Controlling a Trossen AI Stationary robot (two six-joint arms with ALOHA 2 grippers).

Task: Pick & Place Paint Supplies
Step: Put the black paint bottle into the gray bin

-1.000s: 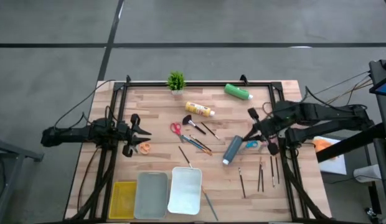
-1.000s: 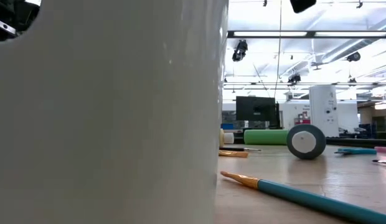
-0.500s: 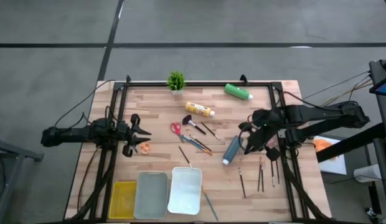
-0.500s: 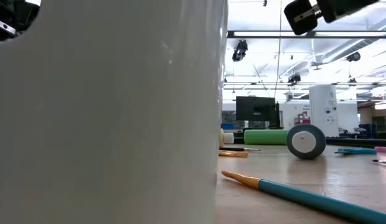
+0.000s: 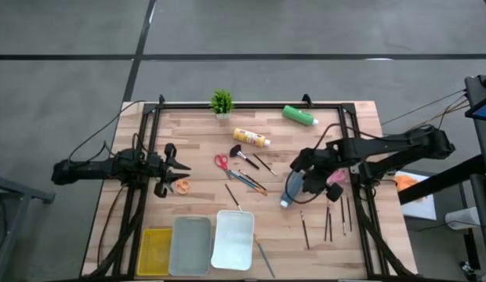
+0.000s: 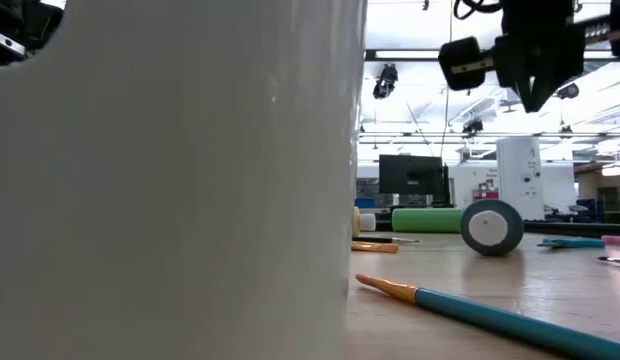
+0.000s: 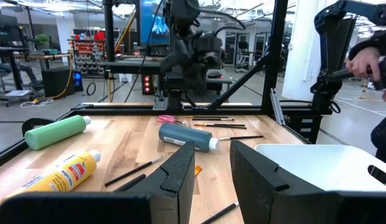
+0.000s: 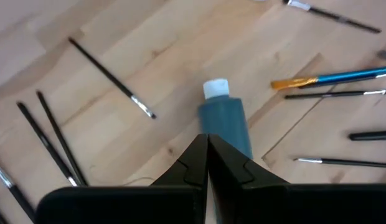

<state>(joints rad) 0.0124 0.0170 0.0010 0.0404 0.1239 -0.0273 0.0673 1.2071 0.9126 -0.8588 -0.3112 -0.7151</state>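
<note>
A grey-blue paint bottle (image 5: 288, 193) lies on its side on the wooden table (image 5: 204, 133), white cap (image 8: 216, 88) toward the near edge. My right gripper (image 5: 300, 181) hangs above its far part, shut, tipped steeply down, well clear of it (image 6: 535, 100). A green bottle (image 5: 299, 115), a yellow bottle (image 5: 251, 138), red scissors (image 5: 221, 161), orange scissors (image 5: 181, 186) and thin brushes (image 5: 247, 178) lie spread over the table. My left gripper (image 7: 211, 155) waits open at the table's left edge, pointing level.
Yellow (image 5: 155, 251), grey (image 5: 190, 244) and white (image 5: 233, 237) trays stand side by side at the near edge. A small potted plant (image 5: 221, 102) stands at the far edge. Several dark brushes (image 5: 328, 219) lie near the right edge. A teal brush (image 6: 490, 315) lies beside the white tray.
My right gripper has come down over the grey-blue bottle. It has tipped from nearly level to steeply downward and rolled about its own line. It stays shut. Nothing on the table has moved.
</note>
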